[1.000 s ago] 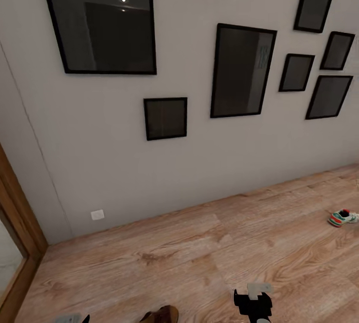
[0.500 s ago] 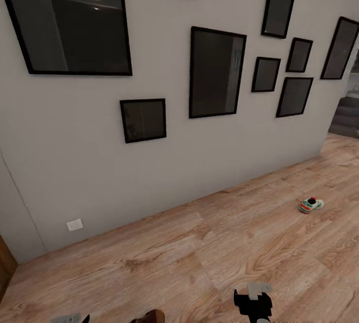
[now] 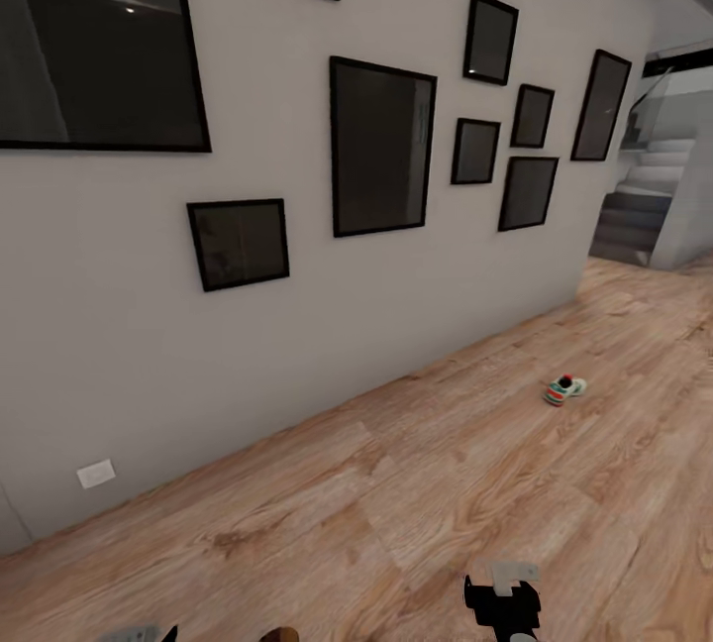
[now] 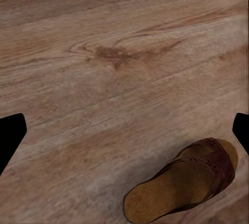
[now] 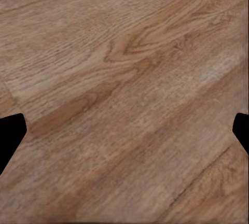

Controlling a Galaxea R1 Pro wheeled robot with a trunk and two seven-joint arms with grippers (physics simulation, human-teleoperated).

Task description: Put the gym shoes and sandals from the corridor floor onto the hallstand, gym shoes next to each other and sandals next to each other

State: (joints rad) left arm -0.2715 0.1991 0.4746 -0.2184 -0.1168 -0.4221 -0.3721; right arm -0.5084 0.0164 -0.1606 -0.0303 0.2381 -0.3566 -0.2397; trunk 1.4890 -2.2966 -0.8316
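Brown sandal (image 4: 182, 182) flat on the corridor floor (image 4: 104, 79) under the spread left gripper (image 4: 124, 130); likely light, flexible, best pinched at its strap. Right gripper (image 5: 124, 130) spread, empty.

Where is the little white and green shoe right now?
The gym shoe lies on the corridor floor, at the right of the head view, out from the picture wall and nearer than the stairs.

gym shoe (image 3: 563, 389) alone on corridor floor (image 3: 426, 503) | framed pictures (image 3: 381, 147) on wall | stairs (image 3: 644, 196) beyond
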